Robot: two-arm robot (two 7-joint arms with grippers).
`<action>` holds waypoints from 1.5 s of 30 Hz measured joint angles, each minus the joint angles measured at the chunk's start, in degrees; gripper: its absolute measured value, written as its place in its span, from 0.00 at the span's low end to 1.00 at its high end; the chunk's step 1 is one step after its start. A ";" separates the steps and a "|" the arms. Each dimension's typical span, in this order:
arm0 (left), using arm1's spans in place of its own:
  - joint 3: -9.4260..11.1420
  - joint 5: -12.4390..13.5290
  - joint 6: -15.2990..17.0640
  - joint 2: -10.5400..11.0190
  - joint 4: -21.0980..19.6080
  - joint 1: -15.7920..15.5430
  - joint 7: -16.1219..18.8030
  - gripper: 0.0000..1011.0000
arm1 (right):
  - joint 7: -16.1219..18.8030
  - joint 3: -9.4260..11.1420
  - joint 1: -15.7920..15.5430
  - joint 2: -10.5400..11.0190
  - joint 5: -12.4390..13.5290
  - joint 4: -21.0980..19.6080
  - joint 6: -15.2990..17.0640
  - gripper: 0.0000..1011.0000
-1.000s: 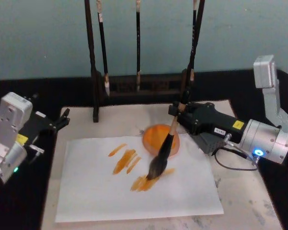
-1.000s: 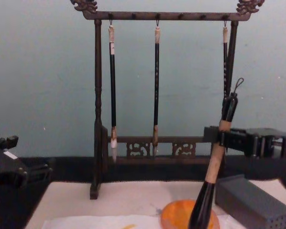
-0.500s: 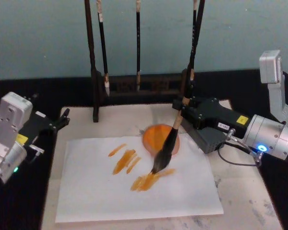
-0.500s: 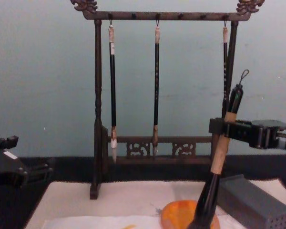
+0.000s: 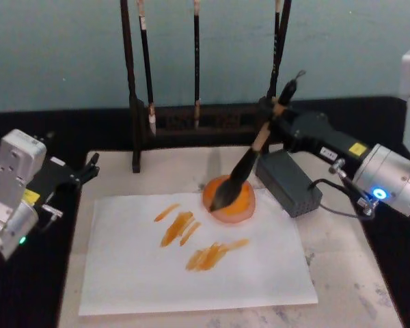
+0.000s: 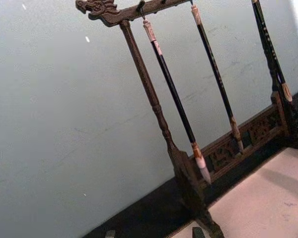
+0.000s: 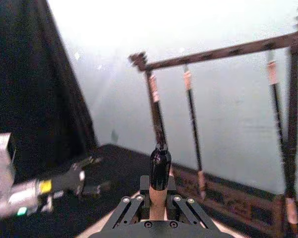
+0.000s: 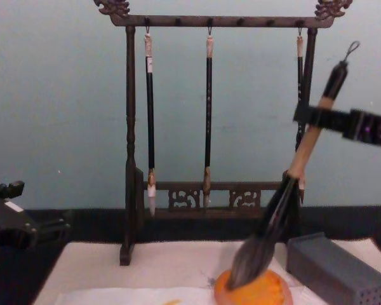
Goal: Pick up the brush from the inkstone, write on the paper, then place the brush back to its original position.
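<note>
The brush hangs tilted, its dark bristles over the inkstone and its handle slanting up and back toward the right. I cannot tell whether the tip touches the dish. The right gripper is clamped on the tan handle near its black end, above the grey block and just in front of the rack. The paper carries orange strokes, so the writing looks done and the return is the step in hand.

To do it well, lower slowly with the bristles centred in the dish. Lay the handle down clear of the block and rack. Open only once the brush is supported, or it may roll onto the paper and smear it. The left gripper sits parked at the tabletop's left edge.
</note>
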 joint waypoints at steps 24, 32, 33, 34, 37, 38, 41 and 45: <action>0.00 0.00 0.00 0.00 0.00 0.00 0.00 0.99 | -6.45 5.18 -0.48 -3.48 13.00 4.56 4.65 0.18; 0.00 0.00 0.00 0.00 0.00 0.00 0.00 0.99 | -6.87 4.75 0.15 -3.41 15.31 5.84 5.08 0.18; 0.00 0.00 0.00 0.00 0.00 0.00 0.00 0.99 | -6.87 4.48 0.21 -3.25 15.34 5.90 4.78 0.18; 0.00 0.00 0.00 0.00 0.00 0.00 0.00 0.99 | -6.88 4.29 0.22 -3.13 15.23 5.89 4.47 0.18; 0.00 0.00 0.00 0.00 0.00 0.00 0.00 0.99 | -6.90 4.06 0.26 -2.99 14.91 5.82 4.00 0.18; 0.00 0.00 0.00 0.00 0.00 0.00 0.00 0.99 | -6.90 4.06 0.26 -3.00 14.91 5.82 4.02 0.18; 0.00 0.00 0.00 0.00 0.00 0.00 0.00 0.99 | -6.88 4.10 0.27 -3.03 14.92 5.83 4.10 0.18; 0.00 0.00 0.00 0.00 0.00 0.00 0.00 0.99 | -6.85 4.17 0.27 -3.06 14.96 5.85 4.23 0.18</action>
